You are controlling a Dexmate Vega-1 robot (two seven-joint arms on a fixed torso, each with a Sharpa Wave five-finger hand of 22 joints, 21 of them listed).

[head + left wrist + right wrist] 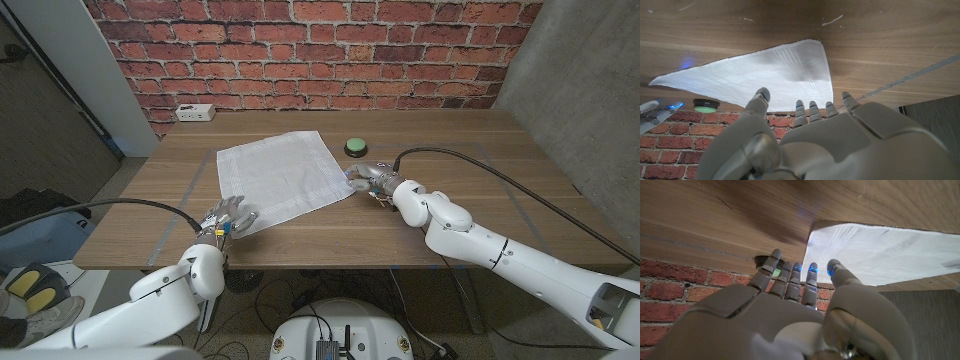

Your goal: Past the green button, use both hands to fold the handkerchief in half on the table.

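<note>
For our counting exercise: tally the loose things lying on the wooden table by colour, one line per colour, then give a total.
White: 2, the handkerchief and the small box at the far edge
Green: 1, the button
Total: 3

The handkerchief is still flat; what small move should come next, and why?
Probably each robot hand should lower onto its near corner and pinch it. The handkerchief lies unfolded; the left robot hand and right robot hand sit at its near corners, fingers apart, holding nothing.
</note>
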